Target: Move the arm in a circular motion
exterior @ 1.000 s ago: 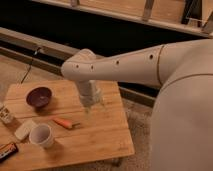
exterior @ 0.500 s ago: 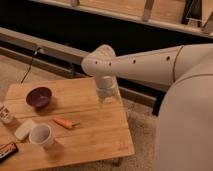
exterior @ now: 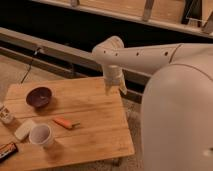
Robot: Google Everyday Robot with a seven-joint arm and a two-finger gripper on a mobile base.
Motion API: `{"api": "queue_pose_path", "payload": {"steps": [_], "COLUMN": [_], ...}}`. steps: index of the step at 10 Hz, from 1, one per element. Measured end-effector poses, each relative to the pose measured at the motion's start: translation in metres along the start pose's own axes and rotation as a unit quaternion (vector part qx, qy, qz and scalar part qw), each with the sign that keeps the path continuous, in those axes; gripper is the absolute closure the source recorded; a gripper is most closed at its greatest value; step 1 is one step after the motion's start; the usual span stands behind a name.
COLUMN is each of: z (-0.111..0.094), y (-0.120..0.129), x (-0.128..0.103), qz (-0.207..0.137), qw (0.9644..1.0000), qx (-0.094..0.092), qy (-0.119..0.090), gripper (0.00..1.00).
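Arm (exterior: 142,57) reaches in from right. Gripper (exterior: 114,89) hangs over the desk's (exterior: 95,135) far right corner, open or closed I cannot tell. Circle probably under way; how much remains is not shown.

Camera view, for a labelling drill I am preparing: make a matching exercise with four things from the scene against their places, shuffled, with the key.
Things:
1 dark bowl
2 white cup
3 orange object
4 hand

Places on the wooden table:
A above its far right edge
B near its front left
C towards its far left
D lying just right of the cup

Pairs: 1-C, 2-B, 3-D, 4-A.
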Motion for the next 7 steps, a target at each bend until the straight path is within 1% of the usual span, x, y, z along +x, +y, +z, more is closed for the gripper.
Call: {"api": "queue_pose_path", "payload": {"steps": [2,3,4,5,6,7], "z": [-0.006,-0.01,-0.012,-0.014,-0.015,-0.014], "y": [0.009,0.021,0.03,0.047,0.059,0.08], "x": [-0.031,-0.053,-0.064,-0.083,-0.096,-0.11], "qz": [-0.003,-0.01,-0.015,-0.025,-0.032,-0.045], "qw": [1.0,0.9999,0.9998,0.9995,0.9993,0.9987], "qx": [0.005,0.01,0.013,0.017,0.02,0.022], "qy": [0.001,0.003,0.005,0.008,0.009,0.011], "gripper": [0.35,0.35,0.35,0.35,0.35,0.35]}}
